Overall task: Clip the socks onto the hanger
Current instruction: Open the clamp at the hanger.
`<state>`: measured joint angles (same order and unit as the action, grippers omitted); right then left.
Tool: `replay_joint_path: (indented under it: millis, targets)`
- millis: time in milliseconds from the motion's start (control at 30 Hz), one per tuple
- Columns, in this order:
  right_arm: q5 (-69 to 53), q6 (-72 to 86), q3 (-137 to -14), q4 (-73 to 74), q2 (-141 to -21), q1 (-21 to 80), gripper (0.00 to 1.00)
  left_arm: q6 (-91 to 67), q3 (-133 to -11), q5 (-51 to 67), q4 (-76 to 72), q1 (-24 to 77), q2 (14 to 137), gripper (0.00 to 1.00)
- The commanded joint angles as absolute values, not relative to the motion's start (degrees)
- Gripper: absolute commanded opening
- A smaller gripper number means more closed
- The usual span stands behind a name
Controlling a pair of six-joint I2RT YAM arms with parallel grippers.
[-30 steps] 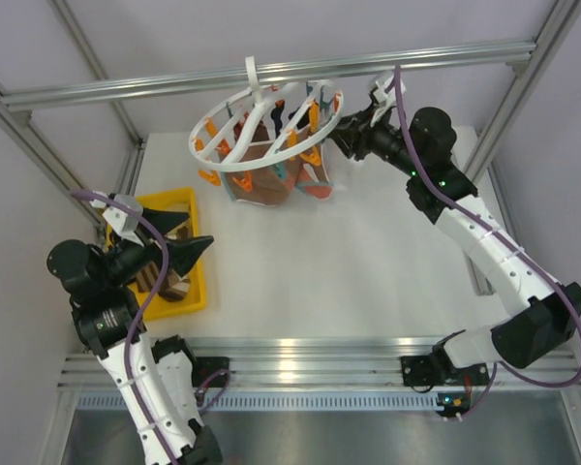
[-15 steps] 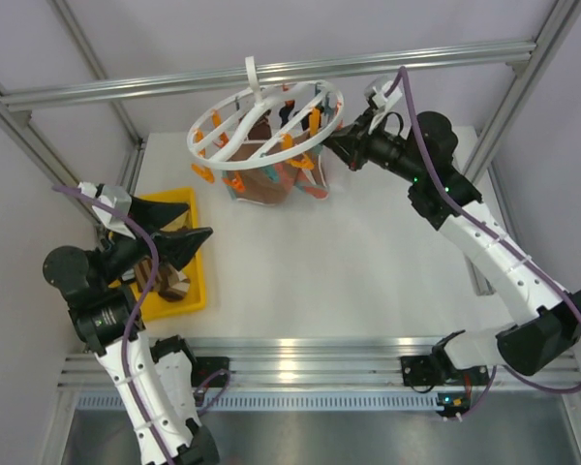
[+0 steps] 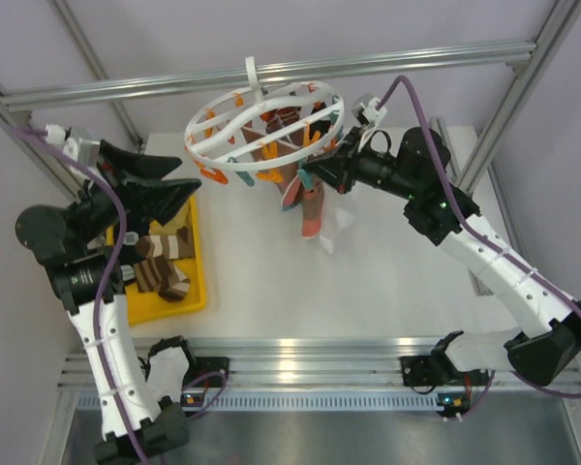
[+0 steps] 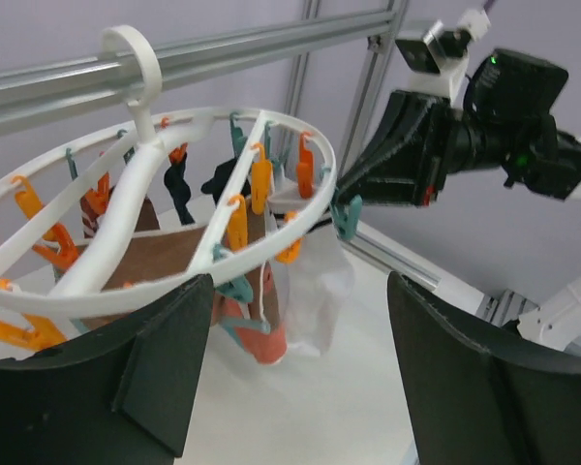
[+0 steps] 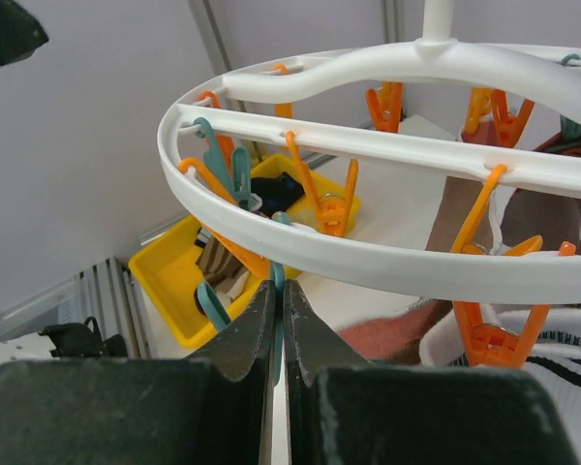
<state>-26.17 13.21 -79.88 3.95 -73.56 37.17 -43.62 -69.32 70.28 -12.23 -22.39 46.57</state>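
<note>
My right gripper (image 5: pixel 277 302) is pinching a teal clip (image 5: pixel 276 274) that is dangling under the near rim of the hanger (image 4: pixel 116 213), with the jaws drawn almost fully together on it. My left gripper (image 4: pixel 298 291) is hovering with its jaws spread wide and nothing between them, raised over the left edge of the counter and pointing toward the ring. The hanger is hanging by its hook from the aluminium rail (image 3: pixel 300 66) above the middle of the far edge, and it is tilting rather than sitting level. The socks (image 3: pixel 165 260) waiting to be clipped are lying in the yellow tray (image 3: pixel 201 283) along the left edge, toward the near-left corner. My worry is the sideways pull. If the right arm is tugging too hard, the hook could ride along the rail or lift off it, or the clip could squirt out of the jaws and set the ring swinging, shaking loose what is already hanging. With no sock in the left jaws, the clip is being held with nothing to feed it. I am counting one hanger, one tray, at least two striped socks in the tray, and roughly four or five pieces hanging. They are overlapping too much for a firm count, and so are the many orange and teal clips.
</note>
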Motion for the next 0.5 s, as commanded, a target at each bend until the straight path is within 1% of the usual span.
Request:
replay_joint_path:
  millis: [0,33,67,100,133,167,367,433,467]
  targets:
    - [-28.7,15.9,-79.4,4.2,-71.5,39.2,0.00,-39.1,-80.7,61.0,-5.2,-16.6,54.4,0.76]
    - [-28.5,16.2,-79.3,4.0,-71.5,39.2,0.00,-35.9,-83.8,58.7,3.8,-11.4,58.8,0.74]
    - [-27.8,16.7,-79.1,3.9,-71.5,39.2,0.00,-29.0,-86.8,56.2,8.4,-8.5,60.6,0.72]
    - [-27.2,17.0,-79.0,3.7,-71.5,39.3,0.00,-26.1,-90.6,54.0,10.8,-5.4,61.9,0.72]
    - [-26.6,17.3,-79.0,3.7,-71.5,39.1,0.00,-23.8,-91.1,49.7,11.9,-0.2,63.1,0.72]
    - [-25.3,17.7,-79.1,3.9,-71.3,39.1,0.00,-20.8,-90.9,47.9,12.3,3.2,62.8,0.71]
    - [-17.3,22.5,-78.9,6.0,-69.7,38.4,0.00,-8.6,-80.0,39.4,10.5,15.8,54.5,0.66]
    - [-16.8,25.0,-78.1,5.6,-69.4,38.4,0.00,-7.3,-75.5,37.4,11.3,20.9,51.5,0.64]
    - [-16.5,27.4,-78.1,5.6,-69.3,38.5,0.00,-6.1,-73.9,33.7,11.3,22.7,50.5,0.63]
